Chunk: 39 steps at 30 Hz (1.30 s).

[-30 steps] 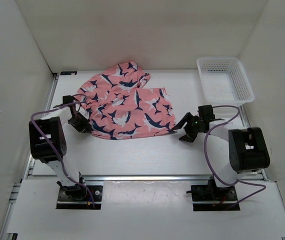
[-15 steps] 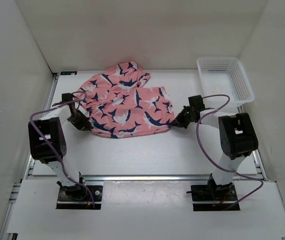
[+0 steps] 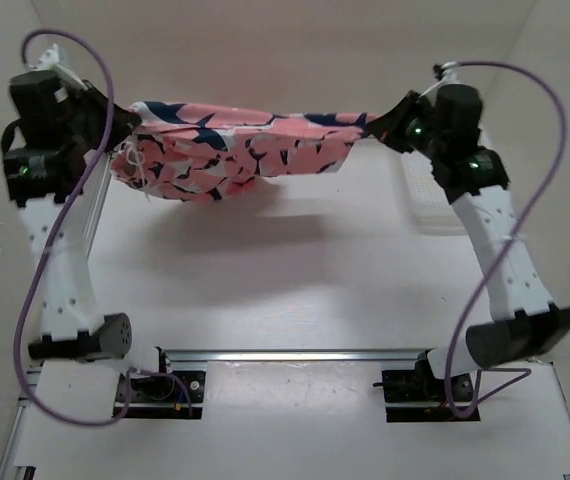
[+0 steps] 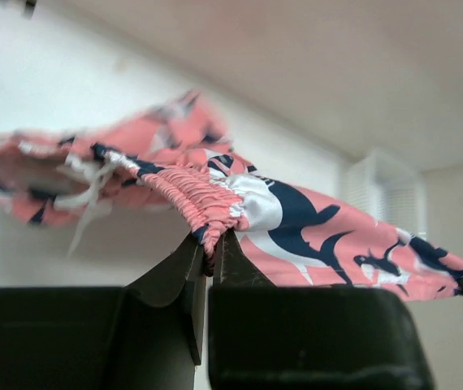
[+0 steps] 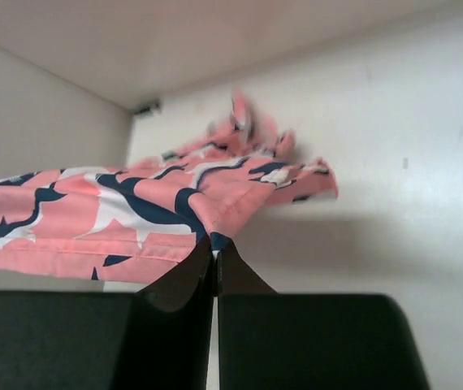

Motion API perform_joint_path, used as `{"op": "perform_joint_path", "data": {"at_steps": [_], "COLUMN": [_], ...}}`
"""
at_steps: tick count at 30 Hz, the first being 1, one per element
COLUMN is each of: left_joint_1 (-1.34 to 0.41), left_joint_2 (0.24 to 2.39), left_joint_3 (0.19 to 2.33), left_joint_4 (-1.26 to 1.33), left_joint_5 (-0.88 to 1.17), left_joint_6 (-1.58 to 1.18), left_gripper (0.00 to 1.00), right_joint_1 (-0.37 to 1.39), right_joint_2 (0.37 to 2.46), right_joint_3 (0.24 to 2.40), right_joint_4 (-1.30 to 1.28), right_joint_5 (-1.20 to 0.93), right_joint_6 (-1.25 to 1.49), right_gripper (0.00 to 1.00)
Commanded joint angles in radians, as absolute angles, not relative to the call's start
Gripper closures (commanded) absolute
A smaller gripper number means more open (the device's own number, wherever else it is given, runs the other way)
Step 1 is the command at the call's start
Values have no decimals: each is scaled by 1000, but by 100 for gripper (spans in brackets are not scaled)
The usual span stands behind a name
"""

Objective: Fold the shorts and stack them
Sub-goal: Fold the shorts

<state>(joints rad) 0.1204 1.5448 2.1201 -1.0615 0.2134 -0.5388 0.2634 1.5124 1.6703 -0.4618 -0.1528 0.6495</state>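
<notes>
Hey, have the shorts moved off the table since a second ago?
Yes. The shorts have been lifted off the table and now hang stretched above it between the left gripper and right gripper.

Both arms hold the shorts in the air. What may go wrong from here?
The right gripper pinches only a small hem corner of the shorts; it may slip out.
The left gripper holds just the edge of the waistband; more pull could free it.
The fabric hangs loose below the taut top edge, so it may land wrinkled.
</notes>
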Motion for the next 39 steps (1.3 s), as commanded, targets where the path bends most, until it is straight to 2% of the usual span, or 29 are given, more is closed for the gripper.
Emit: {"op": "perform_joint_path", "data": {"at_steps": [1, 9, 14, 21, 31, 35, 39], "left_joint_1": [121, 100, 89, 89, 89, 78, 69], "left_joint_2": [1378, 1135, 1086, 1068, 1132, 1279, 1570], "left_joint_3": [2241, 2342, 2352, 2191, 1777, 1688, 1730], "left_joint_4": [-1184, -1117, -1098, -1077, -977, -911, -867], "left_joint_5": [208, 288, 350, 456, 414, 402, 341], "left_joint_6": [-508, -569, -598, -635, -595, -557, -539], "left_gripper": [90, 90, 90, 90, 90, 90, 90], "right_joint_1": [250, 250, 250, 250, 250, 250, 250], "right_joint_2": [1367, 1148, 1095, 1095, 1319, 1454, 1702], "right_joint_3": [1802, 2031, 2143, 2229, 2093, 1996, 1989], "right_joint_4": [-607, -719, -741, -753, -686, -611, -541], "right_joint_5": [-9, 162, 224, 275, 259, 212, 134], "right_joint_6": [517, 405, 380, 361, 360, 370, 391], "right_gripper": [100, 100, 100, 100, 100, 100, 100]}}
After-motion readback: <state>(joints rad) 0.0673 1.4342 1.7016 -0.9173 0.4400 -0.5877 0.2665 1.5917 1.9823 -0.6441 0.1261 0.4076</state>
